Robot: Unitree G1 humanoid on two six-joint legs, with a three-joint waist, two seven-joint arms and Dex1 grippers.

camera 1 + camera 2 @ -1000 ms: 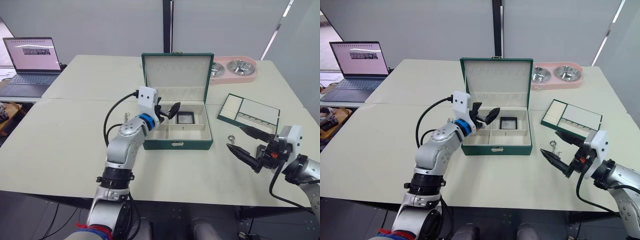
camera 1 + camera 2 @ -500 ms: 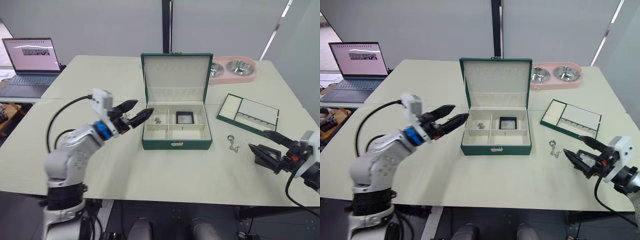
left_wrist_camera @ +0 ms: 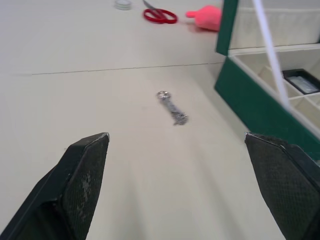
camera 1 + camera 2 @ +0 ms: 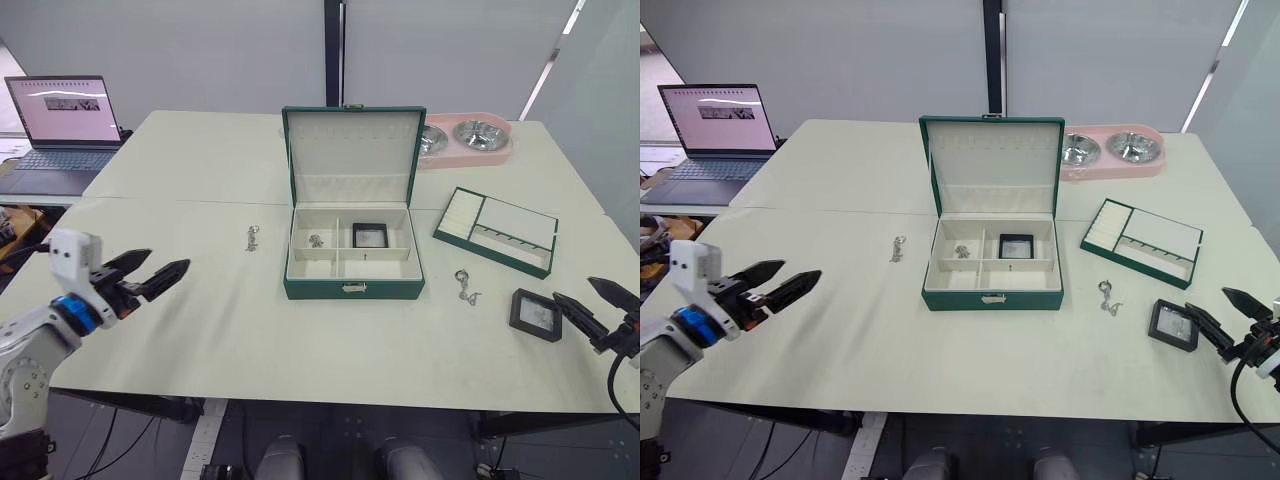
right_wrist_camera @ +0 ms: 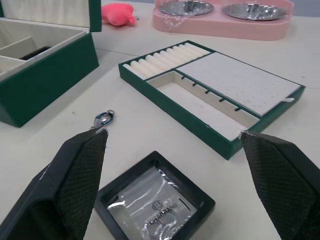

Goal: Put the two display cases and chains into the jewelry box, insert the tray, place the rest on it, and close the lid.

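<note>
The box (image 4: 352,262) stands open at the middle of the tabletop (image 4: 200,340), with its lid (image 4: 350,150) upright. Inside it lie one case (image 4: 370,235) and a chain (image 4: 315,240). A second case (image 4: 532,314) lies near the right front edge, just beside the right tool (image 4: 598,305), which is wide open and empty. The tray (image 4: 495,230) lies near the right edge. One chain (image 4: 464,286) lies between box and second case, another (image 4: 252,238) left of the box. The left tool (image 4: 150,274) is wide open, empty, at the left front edge.

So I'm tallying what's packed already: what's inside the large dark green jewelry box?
Inside the large dark green jewelry box: one black-framed square display case in a rear compartment and a small silver chain in the rear compartment beside it. The front wall hides part of the front compartments' floor.
</note>
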